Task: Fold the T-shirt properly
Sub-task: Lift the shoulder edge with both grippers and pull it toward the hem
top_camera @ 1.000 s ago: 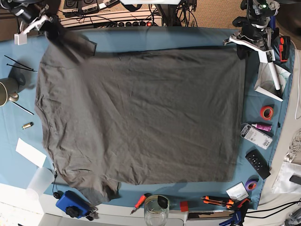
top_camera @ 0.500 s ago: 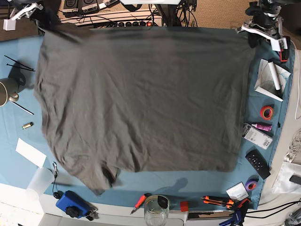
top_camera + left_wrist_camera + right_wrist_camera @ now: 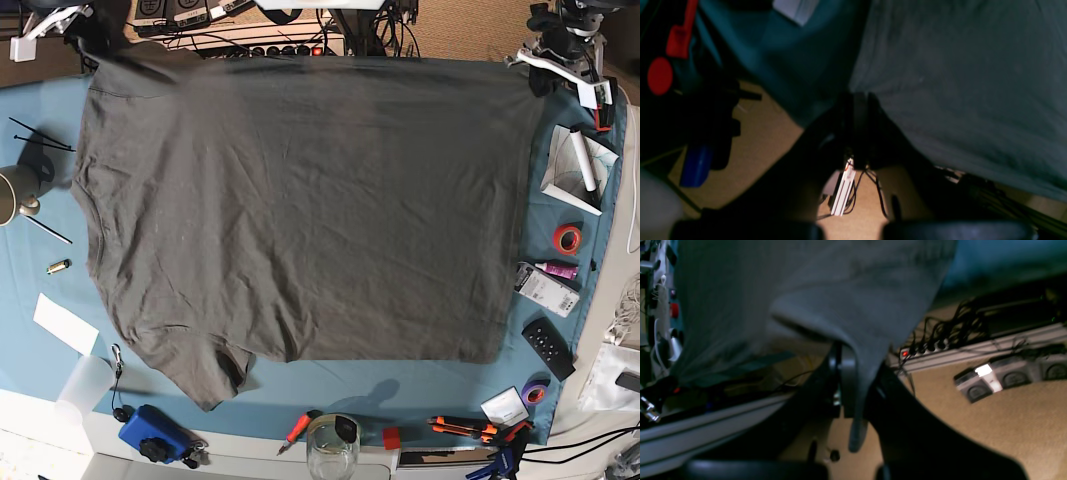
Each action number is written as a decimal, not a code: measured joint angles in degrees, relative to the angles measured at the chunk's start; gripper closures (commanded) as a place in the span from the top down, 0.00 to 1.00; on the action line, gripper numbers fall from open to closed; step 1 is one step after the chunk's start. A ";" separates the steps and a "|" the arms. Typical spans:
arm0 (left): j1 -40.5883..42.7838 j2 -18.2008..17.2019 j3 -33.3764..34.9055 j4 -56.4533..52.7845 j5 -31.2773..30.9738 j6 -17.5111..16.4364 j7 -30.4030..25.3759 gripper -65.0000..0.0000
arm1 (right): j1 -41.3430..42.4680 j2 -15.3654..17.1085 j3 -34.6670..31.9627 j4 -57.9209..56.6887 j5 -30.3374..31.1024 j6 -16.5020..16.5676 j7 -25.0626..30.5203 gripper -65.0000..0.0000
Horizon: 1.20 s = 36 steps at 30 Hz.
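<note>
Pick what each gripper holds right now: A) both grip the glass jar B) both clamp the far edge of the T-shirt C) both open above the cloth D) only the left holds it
B: in the wrist views the left gripper and the right gripper are each shut on grey T-shirt fabric at its far corners.

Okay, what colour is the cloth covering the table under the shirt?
Teal blue, plain, no pattern. The table cloth shows best in the base view, beneath the dark grey T-shirt.
</note>
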 measured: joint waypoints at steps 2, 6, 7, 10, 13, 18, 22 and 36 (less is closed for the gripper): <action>0.85 -0.02 0.00 0.00 0.00 0.02 0.07 0.00 | -0.31 -0.92 0.96 0.00 -0.02 0.00 0.00 0.00; 1.88 0.00 -0.02 0.00 0.28 0.09 0.11 0.00 | -0.28 -0.52 2.56 0.00 -0.04 0.00 -0.15 0.00; 1.99 0.00 -0.02 0.00 0.22 0.46 0.13 0.00 | -0.28 -0.46 2.91 0.00 0.00 0.00 -0.17 0.00; 2.34 -0.02 -0.17 0.00 0.66 1.07 0.50 0.00 | -0.61 -0.44 3.93 0.00 0.11 0.02 -0.35 0.00; 3.08 0.00 -1.62 0.00 0.61 1.03 1.42 0.00 | -0.79 -0.55 5.51 0.00 0.09 0.02 -0.44 0.00; 2.71 -0.24 -2.89 0.00 -0.50 0.76 1.25 0.00 | -0.11 -0.39 5.90 0.00 0.02 0.04 -0.39 0.00; 0.76 -0.20 -2.89 0.02 -1.03 0.37 0.94 0.00 | 2.19 0.70 5.90 0.00 -0.04 0.04 -0.37 0.00; -3.67 -0.17 -2.84 0.02 -1.09 -0.15 -1.01 0.00 | 10.38 5.03 5.88 0.00 -8.63 -0.24 2.95 0.00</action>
